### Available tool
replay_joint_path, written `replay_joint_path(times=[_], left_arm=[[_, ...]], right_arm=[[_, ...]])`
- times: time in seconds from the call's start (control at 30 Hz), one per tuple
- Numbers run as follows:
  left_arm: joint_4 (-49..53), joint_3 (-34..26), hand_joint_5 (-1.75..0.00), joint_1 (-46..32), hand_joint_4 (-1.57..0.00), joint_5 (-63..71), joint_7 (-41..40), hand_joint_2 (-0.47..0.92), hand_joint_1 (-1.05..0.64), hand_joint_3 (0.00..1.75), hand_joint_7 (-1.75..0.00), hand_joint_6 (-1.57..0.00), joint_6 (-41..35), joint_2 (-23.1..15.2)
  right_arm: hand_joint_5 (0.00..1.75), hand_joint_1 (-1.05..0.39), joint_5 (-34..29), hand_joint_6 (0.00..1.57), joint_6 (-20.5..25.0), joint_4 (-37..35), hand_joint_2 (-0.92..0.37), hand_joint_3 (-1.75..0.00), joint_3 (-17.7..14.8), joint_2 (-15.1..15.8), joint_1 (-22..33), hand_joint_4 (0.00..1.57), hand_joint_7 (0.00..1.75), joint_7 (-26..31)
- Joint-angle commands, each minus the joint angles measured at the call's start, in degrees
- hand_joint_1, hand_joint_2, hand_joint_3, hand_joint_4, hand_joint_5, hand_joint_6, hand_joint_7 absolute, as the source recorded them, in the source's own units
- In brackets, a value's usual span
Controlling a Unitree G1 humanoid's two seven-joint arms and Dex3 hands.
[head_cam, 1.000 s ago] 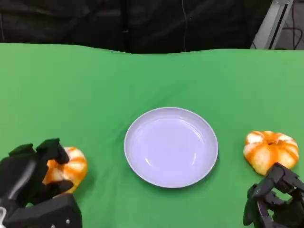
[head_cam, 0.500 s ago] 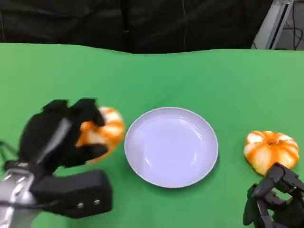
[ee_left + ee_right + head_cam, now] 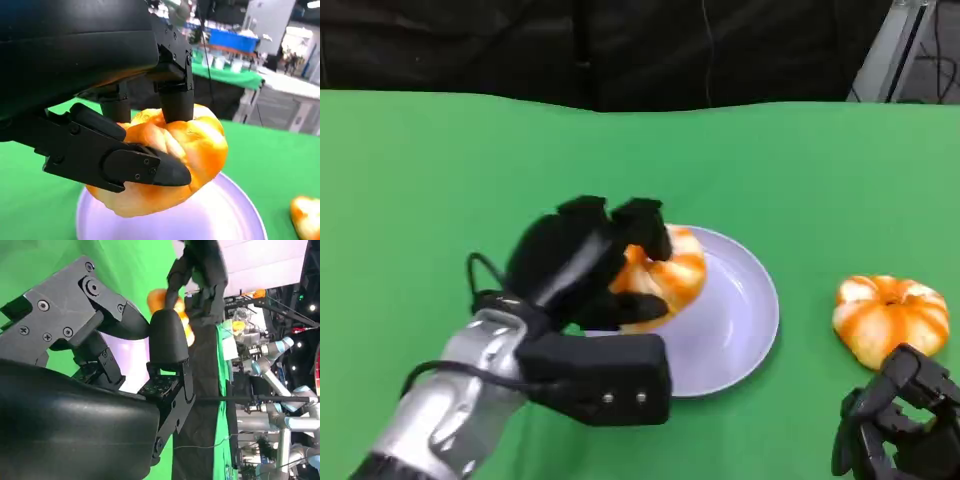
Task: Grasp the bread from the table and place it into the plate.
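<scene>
Now the left hand [image 3: 582,268] grips 1 bread [image 3: 665,272] above the plate [image 3: 745,330], poised for release; the right hand [image 3: 895,425] seems empty, fingers closed.

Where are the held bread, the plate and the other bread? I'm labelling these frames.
held bread [image 3: 665,275], head view, its orange top beside the fingers.
plate [image 3: 745,320], head view, bare inner surface at right.
other bread [image 3: 890,315], head view, middle of its top.

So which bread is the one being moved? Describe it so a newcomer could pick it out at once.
Start at the lilac plate in the middle of the green table. Over the plate's left part, the left hand grips an orange-and-white bread. The other bread lies on the cloth to the plate's right, unheld.
</scene>
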State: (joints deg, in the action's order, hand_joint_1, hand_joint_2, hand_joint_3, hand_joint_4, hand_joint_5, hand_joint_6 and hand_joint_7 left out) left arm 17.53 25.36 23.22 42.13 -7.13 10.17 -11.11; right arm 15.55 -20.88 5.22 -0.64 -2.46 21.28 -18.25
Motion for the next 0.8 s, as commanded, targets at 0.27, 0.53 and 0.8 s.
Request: replay_joint_path(times=[0.27,0.53,0.8], left_arm=[[13.3,2.4,-1.75,5.7,-0.50,-0.2,-4.5,0.92,-0.09,0.27,-1.65,-0.48,3.4,4.3],[10.9,3.7,-0.05,4.7,-0.06,-1.3,6.4,0.92,-0.80,0.46,-0.02,-0.35,4.5,-0.1],[10.0,4.3,0.00,3.2,0.00,-1.2,6.3,0.92,-1.01,0.66,0.00,-0.16,4.6,-1.4]], right_arm=[[1.75,-0.14,0.2,0.78,-0.7,-0.4,-0.49,-1.30,-0.3,0.1,-0.1,0.91,1.63,0.4],[1.75,-0.14,0.0,0.77,-1.8,-0.9,-0.50,-1.28,-0.4,0.1,-0.2,0.89,1.63,0.3],[1.75,-0.14,0.0,0.76,-1.3,-0.6,-0.50,-1.27,-0.5,0.2,-0.1,0.89,1.65,0.3]])
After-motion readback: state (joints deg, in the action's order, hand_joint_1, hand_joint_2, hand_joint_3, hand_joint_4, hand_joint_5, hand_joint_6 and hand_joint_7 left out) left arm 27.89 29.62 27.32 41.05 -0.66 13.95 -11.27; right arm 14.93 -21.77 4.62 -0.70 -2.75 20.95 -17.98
